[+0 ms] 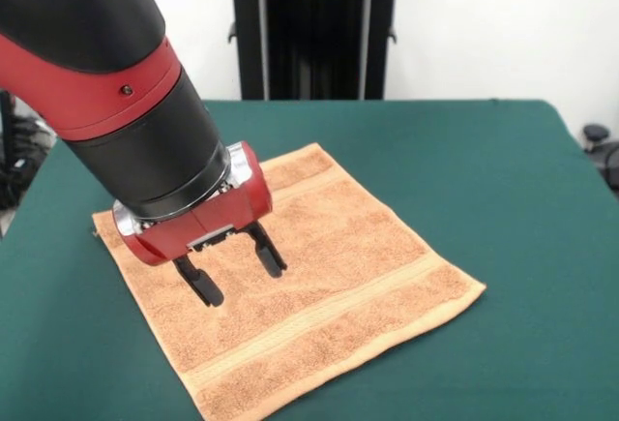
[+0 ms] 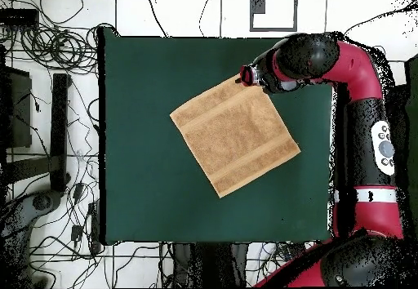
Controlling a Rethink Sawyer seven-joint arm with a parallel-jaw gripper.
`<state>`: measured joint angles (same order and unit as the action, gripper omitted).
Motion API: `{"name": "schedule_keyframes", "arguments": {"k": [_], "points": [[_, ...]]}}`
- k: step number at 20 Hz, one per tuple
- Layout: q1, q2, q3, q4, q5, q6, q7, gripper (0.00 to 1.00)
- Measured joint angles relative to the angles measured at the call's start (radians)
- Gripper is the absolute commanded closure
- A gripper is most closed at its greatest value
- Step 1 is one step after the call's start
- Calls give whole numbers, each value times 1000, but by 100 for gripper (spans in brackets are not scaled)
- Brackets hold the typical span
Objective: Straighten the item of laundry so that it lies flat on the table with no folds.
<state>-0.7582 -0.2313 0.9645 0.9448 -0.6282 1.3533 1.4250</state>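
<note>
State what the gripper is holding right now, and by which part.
Nothing is held. The gripper is open, its two fingers spread with nothing between them, over the towel, which lies spread flat on the table.

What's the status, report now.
Gripper open, over the towel, holding nothing. Square orange-tan terry towel spread flat on the dark green felt table, no folds seen. Nothing in the way.

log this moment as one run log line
towel: flat, no folds visible | hand: open, over towel, contact unclear | table: green
</note>
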Motion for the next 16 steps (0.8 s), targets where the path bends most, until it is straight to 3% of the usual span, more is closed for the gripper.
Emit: {"name": "schedule_keyframes", "arguments": {"k": [8,16], "points": [[-3,-16,0,18,0,0,0,0],[-25,-132,0,154,7,-18,0,0]]}}
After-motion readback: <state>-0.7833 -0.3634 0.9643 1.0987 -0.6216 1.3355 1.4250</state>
